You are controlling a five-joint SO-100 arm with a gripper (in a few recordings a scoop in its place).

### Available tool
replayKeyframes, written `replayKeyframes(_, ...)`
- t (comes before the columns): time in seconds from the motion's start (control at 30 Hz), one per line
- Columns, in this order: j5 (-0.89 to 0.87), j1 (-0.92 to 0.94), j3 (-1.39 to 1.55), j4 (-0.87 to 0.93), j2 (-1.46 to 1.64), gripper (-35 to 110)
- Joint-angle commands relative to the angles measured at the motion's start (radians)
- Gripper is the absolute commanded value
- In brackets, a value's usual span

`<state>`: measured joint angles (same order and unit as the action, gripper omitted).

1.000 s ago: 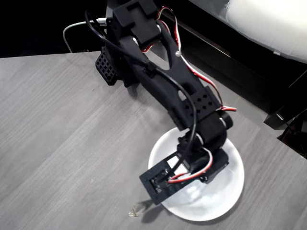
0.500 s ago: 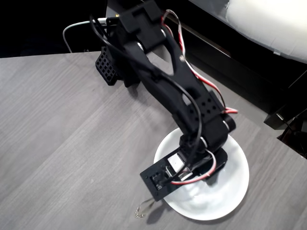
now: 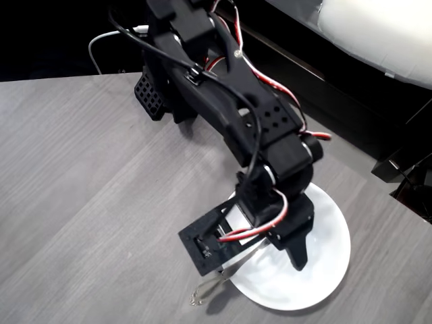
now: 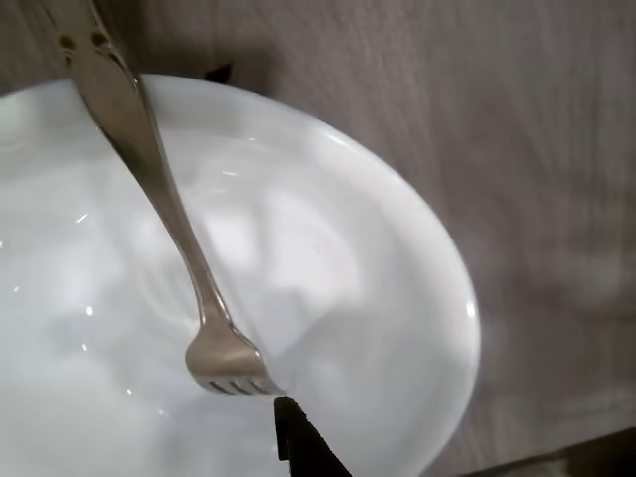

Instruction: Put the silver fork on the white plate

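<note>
The white plate (image 3: 324,270) sits at the table's near right in the overhead view. The silver fork (image 3: 233,270) lies across its left rim, with the ornate handle tip (image 3: 201,295) sticking out over the table. In the wrist view the fork (image 4: 169,214) rests in the white plate (image 4: 397,298), tines down near the centre and handle running up-left over the rim. My black gripper (image 3: 283,248) hovers above the plate, open, with nothing between its fingers. One fingertip (image 4: 298,449) shows just below the tines, not touching the fork.
The arm's base (image 3: 158,88) and a white cable (image 3: 101,47) stand at the table's far edge. Grey wood tabletop (image 3: 88,202) stretches to the left of the plate. A dark gap and a white cushion (image 3: 378,34) lie beyond the right edge.
The gripper has lifted off the plate and let the fork go; the fork now lies in the plate with its handle over the rim. The plate slid slightly right earlier.
</note>
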<state>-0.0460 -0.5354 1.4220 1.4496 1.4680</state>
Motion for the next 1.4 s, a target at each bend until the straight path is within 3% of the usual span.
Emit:
replayKeyframes(0.0, -0.008, 0.058, -0.011, 0.066, 0.209, 7)
replayKeyframes(0.03, -0.046, 0.091, -0.011, 0.092, 0.249, 0)
replayKeyframes(0.13, -0.146, 0.181, 0.074, 0.150, 0.385, 0)
replayKeyframes(0.37, -0.161, 0.324, 0.747, -0.127, 1.046, 0)
replayKeyframes(0.57, -0.017, 0.443, 0.907, -0.258, 1.046, 0)
replayKeyframes(0.77, -0.038, 0.405, 1.157, -0.413, 1.147, 0)
replayKeyframes(1.03, -0.038, 0.397, 1.376, -0.411, 1.434, 0)
replayKeyframes(1.2, -0.032, 0.396, 1.543, -0.270, 1.804, 0)
replayKeyframes(1.37, -0.025, 0.411, 1.606, -0.268, 1.844, 0)
